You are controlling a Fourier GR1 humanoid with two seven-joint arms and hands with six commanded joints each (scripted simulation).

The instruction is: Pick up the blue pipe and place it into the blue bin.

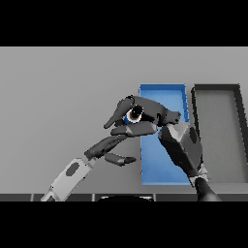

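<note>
While its dark fingers curled round the short blue pipe (131,116), the right hand (150,116) hung over the rectangular blue bin (164,89); the left hand (110,145) lay relaxed below-left.

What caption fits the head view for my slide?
Right hand grips the blue pipe at the blue bin's left edge; left hand open below, dark tray alongside.

Two bins stand side by side on the worktop (58,87), the bin (164,92) left of the tray (218,89). The right hand (150,116) holds the pipe (133,115) over the bin's left edge. The left hand (109,147) lies nearer and left of it.
</note>
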